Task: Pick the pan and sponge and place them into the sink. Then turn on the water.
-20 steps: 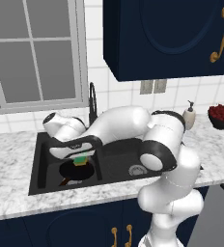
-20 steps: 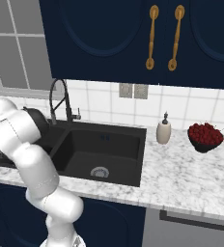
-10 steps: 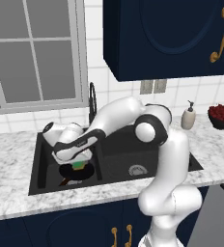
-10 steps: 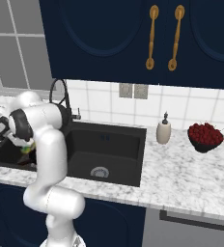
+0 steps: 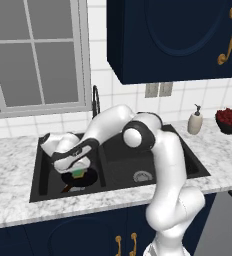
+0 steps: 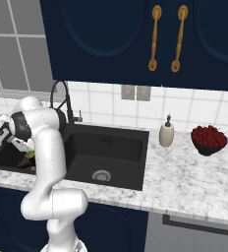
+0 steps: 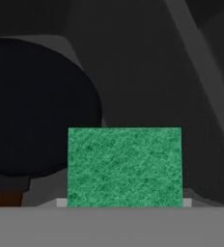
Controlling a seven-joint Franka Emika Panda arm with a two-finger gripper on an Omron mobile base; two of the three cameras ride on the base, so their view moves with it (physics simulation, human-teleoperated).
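Note:
My gripper [image 5: 77,166] reaches down into the left basin of the black sink [image 5: 180,152], shut on the sponge [image 5: 78,173]. In the hand view the sponge's green top [image 7: 124,166] lies close at the bottom and hides the fingertips. The black pan [image 5: 83,181] lies on the floor of that basin just under the sponge, its reddish-brown handle [image 5: 68,189] pointing toward the front. Left of the sponge in the hand view the pan [image 7: 36,106] is a dark disc. The right base view has the sponge [image 6: 31,154] peeking out beside my arm. No water runs from the faucet [image 5: 95,97].
The right basin [image 6: 108,152] lies beyond the divider with a silver drain [image 6: 101,175]. On the counter to the right stand a white soap dispenser [image 6: 166,133] and a dark bowl of red fruit [image 6: 209,139]. Dark cabinets [image 6: 135,39] hang above.
The hand has moved left and slightly lower within the left basin, carrying the sponge with it. The elbow has moved up and to the left in the left base view. The pan has stayed in place.

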